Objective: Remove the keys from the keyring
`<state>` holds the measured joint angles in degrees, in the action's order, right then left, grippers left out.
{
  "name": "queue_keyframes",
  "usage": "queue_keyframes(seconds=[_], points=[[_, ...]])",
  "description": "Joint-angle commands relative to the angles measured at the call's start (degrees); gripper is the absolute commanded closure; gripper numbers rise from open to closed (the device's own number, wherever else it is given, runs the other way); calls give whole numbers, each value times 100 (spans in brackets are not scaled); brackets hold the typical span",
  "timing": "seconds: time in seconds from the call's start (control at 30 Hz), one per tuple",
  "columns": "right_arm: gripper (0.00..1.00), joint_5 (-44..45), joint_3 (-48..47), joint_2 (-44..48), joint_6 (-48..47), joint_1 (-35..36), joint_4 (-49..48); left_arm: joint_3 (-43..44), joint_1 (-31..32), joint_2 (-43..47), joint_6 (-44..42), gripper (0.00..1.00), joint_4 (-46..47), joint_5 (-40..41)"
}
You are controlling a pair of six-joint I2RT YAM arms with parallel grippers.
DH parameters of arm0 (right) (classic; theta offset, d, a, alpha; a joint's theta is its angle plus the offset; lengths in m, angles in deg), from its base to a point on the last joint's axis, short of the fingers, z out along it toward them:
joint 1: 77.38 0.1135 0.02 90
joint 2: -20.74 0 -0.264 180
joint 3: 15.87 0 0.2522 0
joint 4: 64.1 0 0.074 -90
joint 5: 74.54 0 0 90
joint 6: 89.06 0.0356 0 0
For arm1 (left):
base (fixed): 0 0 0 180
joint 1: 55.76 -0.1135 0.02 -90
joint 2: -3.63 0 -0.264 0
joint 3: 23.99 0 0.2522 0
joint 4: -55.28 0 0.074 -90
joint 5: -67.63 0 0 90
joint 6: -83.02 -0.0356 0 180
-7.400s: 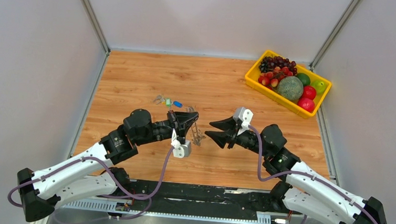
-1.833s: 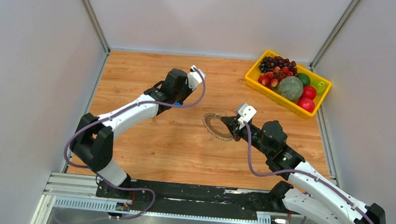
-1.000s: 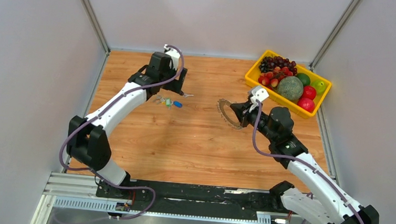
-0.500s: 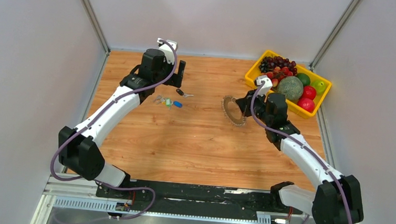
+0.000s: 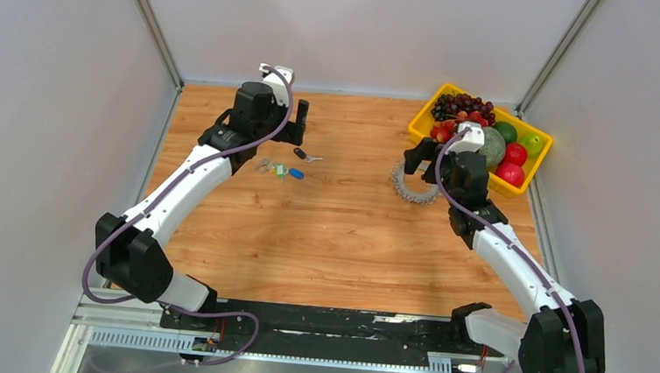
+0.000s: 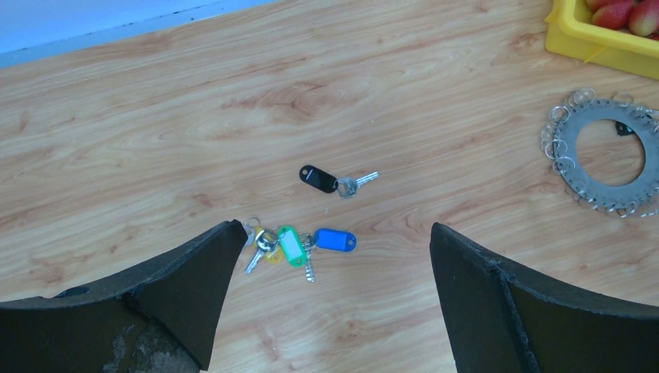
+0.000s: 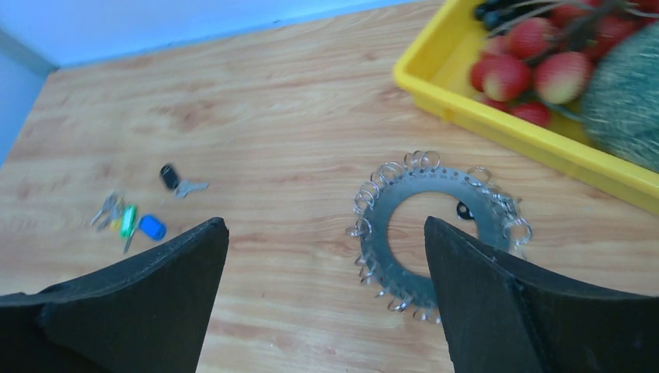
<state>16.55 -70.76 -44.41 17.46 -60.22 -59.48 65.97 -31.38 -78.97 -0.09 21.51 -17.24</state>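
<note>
Trouble, as you had things set, sat mostly with the large grey metal keyring [image 7: 378, 237], its jagged rim hung with small wire loops [image 7: 364, 206]. It lay flat on the wooden bench [image 5: 323, 239] near the far right corner, just beside the near wall of the yellow plastic tray [image 7: 505, 134] of fruit. Your right gripper [image 7: 324, 221] hovered above it with its jaws spread wide and nothing between them. Your left gripper [image 6: 334, 226] hung just as wide and just as empty over the tiny silver keys [image 6: 347, 183]. One of them lay alone on a black tag [image 6: 317, 176], with a bunch [image 6: 291, 247] on green and blue tags just beside it, left of the middle toward the far edge and well apart from the ring. A small dark piece [image 7: 464, 210] showed inside the ring's open centre, too small to tell whether it was a key on the ring, so calling the job finished could have been premature. Had you gone down for the ring, a finger might have struck the tray wall. The thin flat metal might also have skidded on the wood rather than lifted, and the loops could have snagged. A careless sweep of the left arm could have scattered the loose keys.
</note>
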Motion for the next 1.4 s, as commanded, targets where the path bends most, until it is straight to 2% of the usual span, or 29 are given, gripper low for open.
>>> queue_keyframes(seconds=[0.0, 0.1, 0.23, 0.37, 0.5, 0.57, 0.67, 0.7, 0.83, 1.03, 1.27, 1.33, 1.37], points=[[0, 1698, -965, 167, 1097, -46, 1393, -98, 15, 362, 578, 0, 555, 262], [0, 1602, -1447, 240, 889, -46, 1937, -205, 15, 480, 1043, 0, 738, 726], [0, 1841, -1433, 726, 798, -39, 2003, -427, 11, 700, 991, 0, 1049, 1026], [0, 2096, -1264, 940, 641, -39, 2001, -584, 18, 819, 804, 0, 1278, 670], [0, 2319, -1050, 864, 991, -196, 2178, -563, 21, 754, 644, 0, 1303, -196], [0, 1702, -1004, 584, 1218, -555, 2288, -534, 22, 708, 590, 0, 1299, -719], [0, 441, -1037, -160, 1448, -1154, 2409, -541, 17, 676, 599, 0, 1344, -961], [1, 305, -1056, -379, 1520, -1254, 2437, -540, 20, 658, 605, 0, 1349, -1007], [26, 433, -1071, -998, 1878, -1286, 2347, -535, 23, 635, 611, 0, 1351, -1118], [33, 740, -1252, -2066, 2402, -1295, 2321, -536, 23, 636, 602, 0, 1350, -1235], [37, 899, -1238, -2778, 2896, -1302, 2348, -539, 47, 485, 750, 0, 1397, -1525], [40, 844, -1248, -2950, 2966, -1295, 2312, -518, 60, 425, 789, 0, 1391, -1634], [46, 757, -1283, -3056, 2977, -1295, 2286, -512, 76, 405, 787, 0, 1384, -1644]])
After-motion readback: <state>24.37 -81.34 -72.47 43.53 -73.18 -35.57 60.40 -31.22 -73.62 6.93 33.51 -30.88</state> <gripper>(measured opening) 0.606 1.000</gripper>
